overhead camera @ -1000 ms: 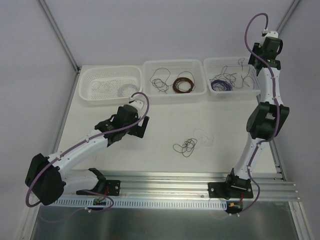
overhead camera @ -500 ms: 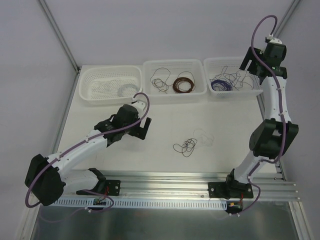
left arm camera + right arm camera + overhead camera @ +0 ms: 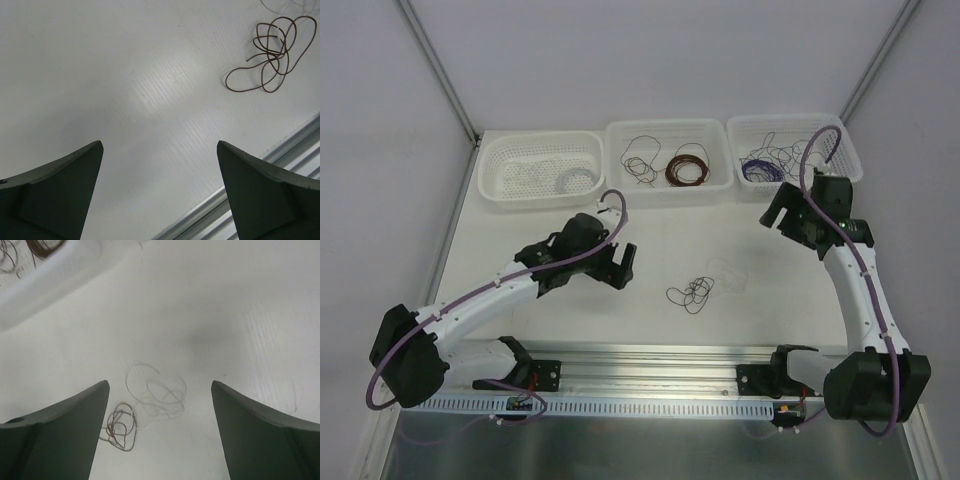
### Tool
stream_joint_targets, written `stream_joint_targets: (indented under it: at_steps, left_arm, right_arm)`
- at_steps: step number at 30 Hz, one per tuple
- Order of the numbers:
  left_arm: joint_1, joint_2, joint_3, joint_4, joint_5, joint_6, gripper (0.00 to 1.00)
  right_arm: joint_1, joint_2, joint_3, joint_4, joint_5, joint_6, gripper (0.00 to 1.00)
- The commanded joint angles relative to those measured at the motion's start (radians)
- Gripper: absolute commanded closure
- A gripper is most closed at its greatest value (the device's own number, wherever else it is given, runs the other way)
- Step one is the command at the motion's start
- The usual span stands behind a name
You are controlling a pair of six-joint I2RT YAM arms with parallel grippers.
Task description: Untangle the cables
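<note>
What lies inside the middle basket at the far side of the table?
The middle basket holds a loose dark wire on its left and a neat brown coil on its right. Nothing covers them.

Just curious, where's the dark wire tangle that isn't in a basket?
From overhead, the dark tangle lies on the table, nearer than the middle basket, with a faint pale loop just right of it.

Overhead it's bright and even, with soft light from above. The white table (image 3: 720,250) is almost washed out, with only faint shadows beneath the arms. On the left wrist view there's a pale sheen of glare mid-table, the cables (image 3: 272,52) crisp, the left pincer (image 3: 159,145) dark and soft-edged. The right wrist view is greyer and blurred throughout: the basket rim (image 3: 45,275) a white smear, a dull shadow patch on the table, the right pincer (image 3: 160,385) murky.
</note>
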Motion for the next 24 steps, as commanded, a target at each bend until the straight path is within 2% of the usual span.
stream_joint_targets:
  at_steps: [1,6,13,19,21,24]
  left_arm:
    - [-0.089,0.061,0.048,0.051,0.023,-0.073,0.01]
    - [-0.249,0.165,0.132,0.062,-0.067,-0.086,0.01]
    - [-0.385,0.417,0.299,0.081,-0.156,-0.034,0.03]
    - [-0.426,0.605,0.44,0.12,-0.141,0.031,0.1]
    - [-0.434,0.642,0.482,0.123,-0.141,0.043,0.16]
    - [-0.434,0.704,0.522,0.124,-0.141,0.059,0.18]
  right_arm:
    - [0.042,-0.097,-0.109,-0.029,-0.028,0.053,0.13]
    - [0.073,-0.156,-0.29,-0.014,-0.039,0.09,0.11]
    - [0.109,-0.183,-0.397,0.034,-0.07,0.143,0.07]
    - [0.125,-0.191,-0.414,0.029,-0.079,0.14,0.05]
    - [0.132,-0.2,-0.419,0.03,-0.085,0.143,0.05]
    - [0.136,-0.208,-0.427,0.03,-0.087,0.143,0.05]
